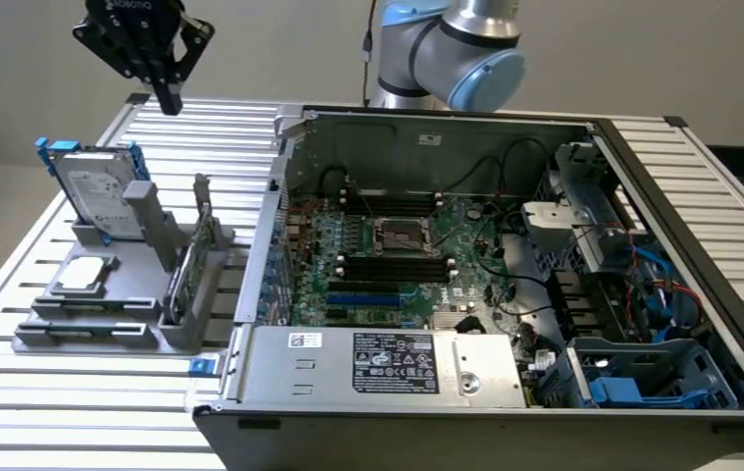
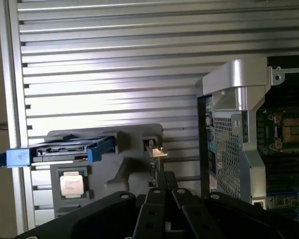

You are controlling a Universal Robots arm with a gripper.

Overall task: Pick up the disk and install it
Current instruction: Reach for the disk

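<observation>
Shut and empty, the pincer [image 1: 167, 99] hovers at one o'clock of the upright disk [image 1: 92, 192] in the exterior view — likely stiff, weighty, shock-sensitive, best pinched across its blue-bracketed edges.

Blue-bracketed disk [image 2: 65, 151] edge-on in grey stand [image 2: 134, 164], square silver chip [image 2: 70, 183] near it, gripper [image 2: 164, 177] fingers pressed together, open computer case [image 2: 234, 99] alongside, slatted table [image 2: 114, 59]

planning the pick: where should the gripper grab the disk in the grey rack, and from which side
Likely the free top edge, from straight above, pinching across the two blue-bracketed edges. The disk stands on edge in the grey rack, its lower part seated there and its upper half clear.
</observation>
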